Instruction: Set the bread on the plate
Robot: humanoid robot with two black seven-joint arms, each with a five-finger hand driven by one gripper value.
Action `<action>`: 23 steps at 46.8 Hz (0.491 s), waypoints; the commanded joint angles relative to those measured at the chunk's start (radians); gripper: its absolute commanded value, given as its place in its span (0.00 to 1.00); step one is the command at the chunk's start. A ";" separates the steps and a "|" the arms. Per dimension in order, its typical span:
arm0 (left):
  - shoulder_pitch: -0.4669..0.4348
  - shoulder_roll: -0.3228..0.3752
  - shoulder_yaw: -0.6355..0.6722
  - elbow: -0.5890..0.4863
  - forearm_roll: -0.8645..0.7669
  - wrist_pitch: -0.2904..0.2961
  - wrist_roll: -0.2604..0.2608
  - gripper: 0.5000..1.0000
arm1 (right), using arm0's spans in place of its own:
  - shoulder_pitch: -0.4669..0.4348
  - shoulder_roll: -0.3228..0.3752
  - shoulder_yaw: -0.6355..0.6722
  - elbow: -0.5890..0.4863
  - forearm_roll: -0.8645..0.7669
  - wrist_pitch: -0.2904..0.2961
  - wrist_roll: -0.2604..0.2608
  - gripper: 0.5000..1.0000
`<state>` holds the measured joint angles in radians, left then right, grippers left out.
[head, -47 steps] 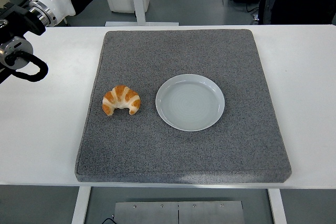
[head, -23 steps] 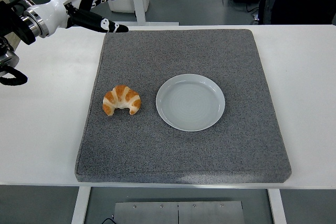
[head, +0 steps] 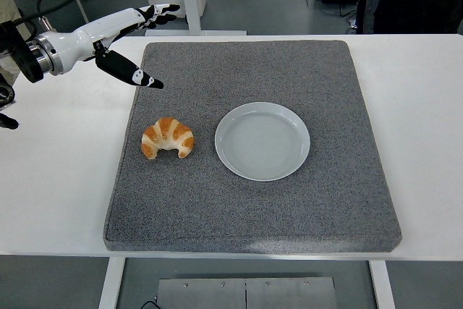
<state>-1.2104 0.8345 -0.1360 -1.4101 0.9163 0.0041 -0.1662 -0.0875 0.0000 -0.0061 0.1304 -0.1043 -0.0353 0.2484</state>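
The bread [head: 167,137], a golden croissant with pale stripes across its back, lies on the left half of a grey mat [head: 253,208], its two ends pointing toward the table's near edge. Just to its right, with a narrow strip of mat between them, sits a round pale plate [head: 262,141] holding nothing, roughly at the mat's centre. The mat covers most of the middle of the white table [head: 427,128]. The left hand [head: 119,37] comes in from the upper left, above the table and the mat's far left corner, well apart from the croissant. It grips nothing: the fingers are stretched out and spread toward the far side, and the thumb points down and to the right over the mat's edge. How high the hand hangs above the surface is hard to judge from this high angle. Beyond the table's far edge lie a grey floor, a white post and some black cables.
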 commanded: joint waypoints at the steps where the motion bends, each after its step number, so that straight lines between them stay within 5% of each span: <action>1: 0.003 0.000 0.012 -0.001 0.016 0.001 -0.004 1.00 | 0.000 0.000 -0.002 0.000 0.000 0.000 0.000 1.00; 23: 0.097 -0.031 0.021 0.008 0.249 0.016 -0.101 1.00 | 0.000 0.000 0.000 0.000 0.000 0.000 0.000 1.00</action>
<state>-1.1218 0.8072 -0.1145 -1.4061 1.1315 0.0087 -0.2601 -0.0874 0.0000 -0.0061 0.1304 -0.1043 -0.0353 0.2485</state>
